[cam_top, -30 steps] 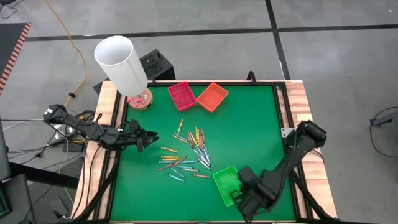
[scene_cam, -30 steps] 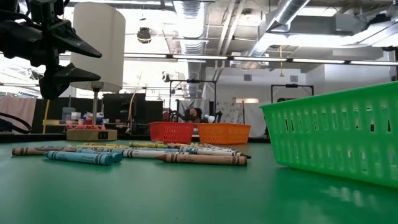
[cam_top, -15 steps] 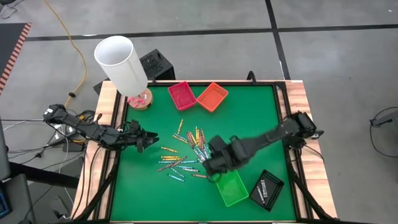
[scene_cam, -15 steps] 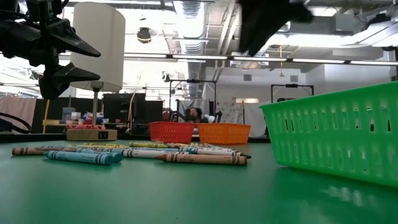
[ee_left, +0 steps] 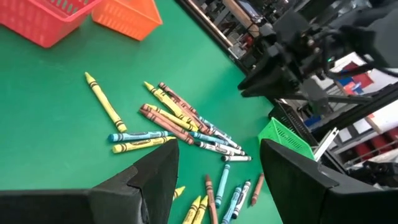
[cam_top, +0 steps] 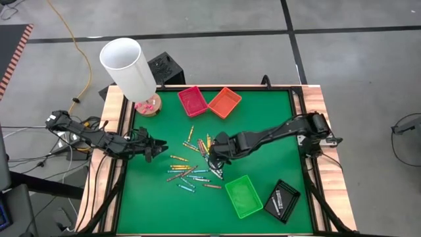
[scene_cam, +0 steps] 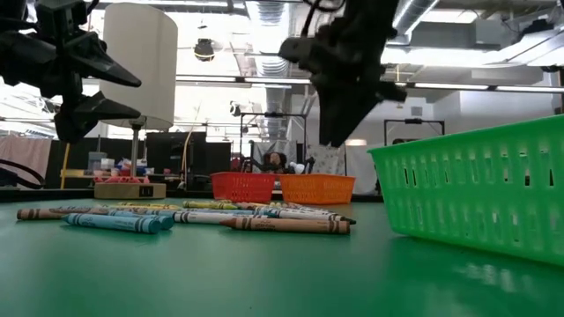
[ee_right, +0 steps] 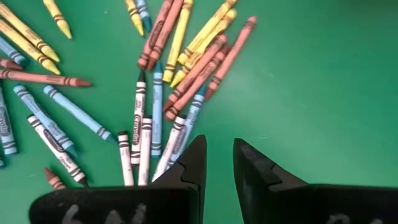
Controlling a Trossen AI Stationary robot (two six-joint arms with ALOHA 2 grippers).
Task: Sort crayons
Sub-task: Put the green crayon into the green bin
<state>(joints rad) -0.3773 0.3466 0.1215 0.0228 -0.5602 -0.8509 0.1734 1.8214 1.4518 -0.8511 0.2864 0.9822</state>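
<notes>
Black fingers of the right gripper (cam_top: 214,158), parted and empty, have swung from the green tray (cam_top: 245,196) at lower right to hover over the crayons (cam_top: 197,163) at centre, ready for another pick. Left gripper (cam_top: 158,147) waits open at centre left.

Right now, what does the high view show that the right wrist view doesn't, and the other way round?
Only the high view shows the green tray, the black tray, the red tray, the orange tray and the waiting left claw beside the pile. Only the right wrist view shows the right claw, slightly open, right above white-wrapped crayons. Both show the crayon pile on the green table.
</notes>
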